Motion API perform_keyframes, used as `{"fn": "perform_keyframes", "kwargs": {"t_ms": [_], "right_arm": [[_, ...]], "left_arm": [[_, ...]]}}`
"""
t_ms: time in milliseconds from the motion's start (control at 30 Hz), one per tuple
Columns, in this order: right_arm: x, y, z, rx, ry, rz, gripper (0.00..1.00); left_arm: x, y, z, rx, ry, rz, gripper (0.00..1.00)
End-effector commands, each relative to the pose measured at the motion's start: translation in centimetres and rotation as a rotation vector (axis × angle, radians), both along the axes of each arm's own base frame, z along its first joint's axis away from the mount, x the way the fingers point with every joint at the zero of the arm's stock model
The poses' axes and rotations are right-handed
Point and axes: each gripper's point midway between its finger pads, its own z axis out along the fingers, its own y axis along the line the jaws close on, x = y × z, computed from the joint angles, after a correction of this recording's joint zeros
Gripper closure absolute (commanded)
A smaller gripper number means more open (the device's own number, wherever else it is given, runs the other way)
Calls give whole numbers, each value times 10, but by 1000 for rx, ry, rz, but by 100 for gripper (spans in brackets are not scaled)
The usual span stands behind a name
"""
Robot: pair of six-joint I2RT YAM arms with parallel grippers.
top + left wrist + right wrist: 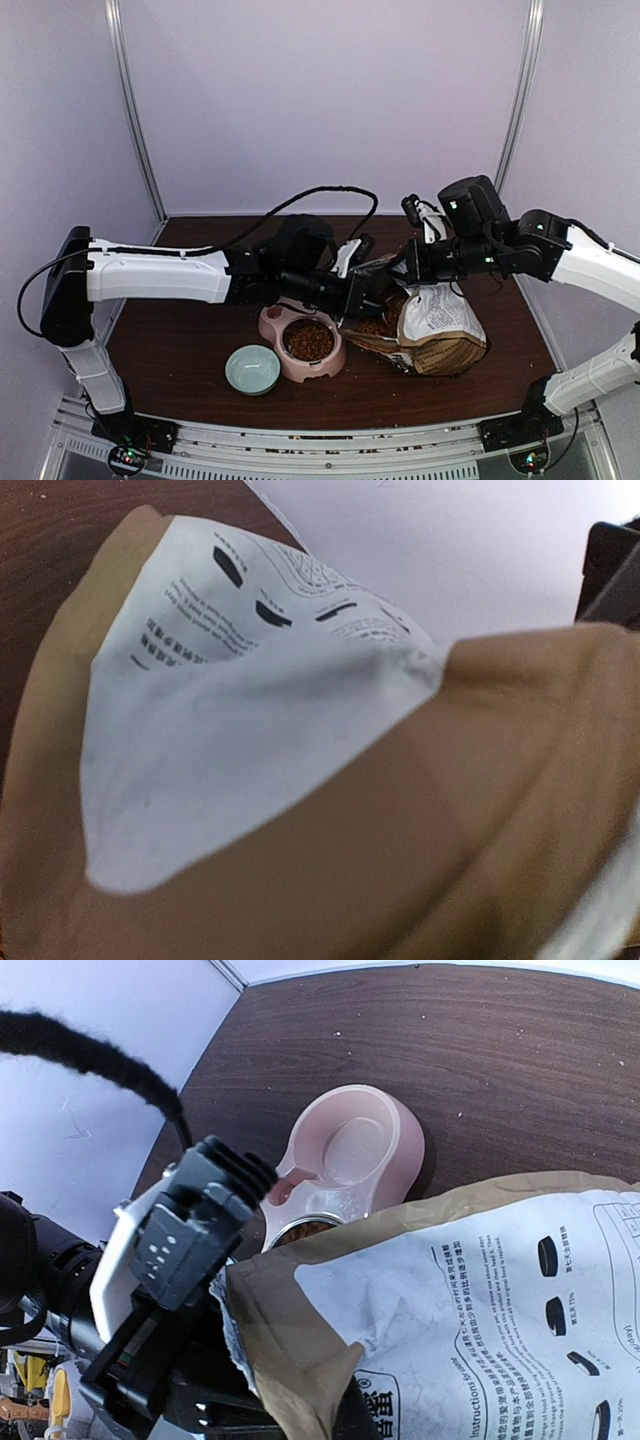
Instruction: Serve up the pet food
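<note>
The pet food (pixel 309 341) fills the near compartment of a pink double bowl (pixel 270 322); more kibble (pixel 377 326) shows at the mouth of the brown-and-white paper bag (pixel 440 330). The bag lies tipped toward the bowl. My left gripper (pixel 352 290) is shut on the bag's torn mouth edge, just above the bowl. My right gripper (pixel 408 265) is shut on the bag's upper fold. In the left wrist view the bag (pixel 250 760) fills the frame and hides the fingers. In the right wrist view the bag (pixel 450 1320) covers most of the pet food (pixel 300 1230); the bowl's far compartment (pixel 350 1150) is empty.
A small pale-green bowl (pixel 252 368) stands at the front left of the pink bowl. The left arm's wrist (pixel 170 1250) is close beside the bag's mouth. White walls close in the brown table (pixel 180 340) at the back and sides.
</note>
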Motion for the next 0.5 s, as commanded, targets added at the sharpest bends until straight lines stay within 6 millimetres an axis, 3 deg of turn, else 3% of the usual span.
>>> {"fn": "perform_keyframes", "kwargs": {"t_ms": [0, 100, 467], "right_arm": [[2, 1, 64, 210, -112, 0, 100], [4, -5, 62, 207, -110, -12, 100], [7, -15, 64, 215, -115, -42, 100]], "left_arm": [[-20, 3, 51, -177, 63, -24, 100], [-16, 14, 47, -208, 137, 31, 100], [-8, 54, 70, -284, 181, 166, 100]]}}
